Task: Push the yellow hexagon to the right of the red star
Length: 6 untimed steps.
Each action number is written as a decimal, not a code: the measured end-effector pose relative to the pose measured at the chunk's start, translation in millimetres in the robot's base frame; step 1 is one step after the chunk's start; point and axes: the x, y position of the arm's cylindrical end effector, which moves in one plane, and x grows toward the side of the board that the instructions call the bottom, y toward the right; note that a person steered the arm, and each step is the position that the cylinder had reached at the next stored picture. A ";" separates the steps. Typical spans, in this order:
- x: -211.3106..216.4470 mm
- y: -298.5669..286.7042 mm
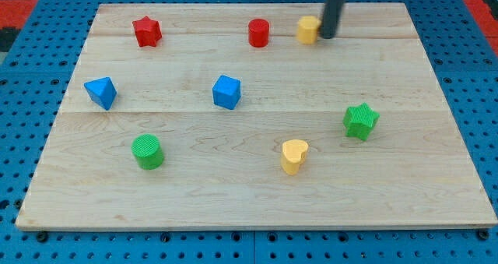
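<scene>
Yellow hexagon (308,29) sits far along the board, your tip (327,36) seemingly touching its right side. No jaws exist to open or close. Push left and it strikes the red cylinder (258,33) before the red star (146,31).

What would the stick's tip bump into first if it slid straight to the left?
My tip sits against the yellow hexagon, so it meets that first; the red cylinder probably comes next.

A lab: wooden board (257,170) on blue pegboard (39,61)
</scene>
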 end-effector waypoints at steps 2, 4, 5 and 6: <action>-19.2 -59.0; -53.7 -67.2; -39.4 -124.6; -33.0 -176.8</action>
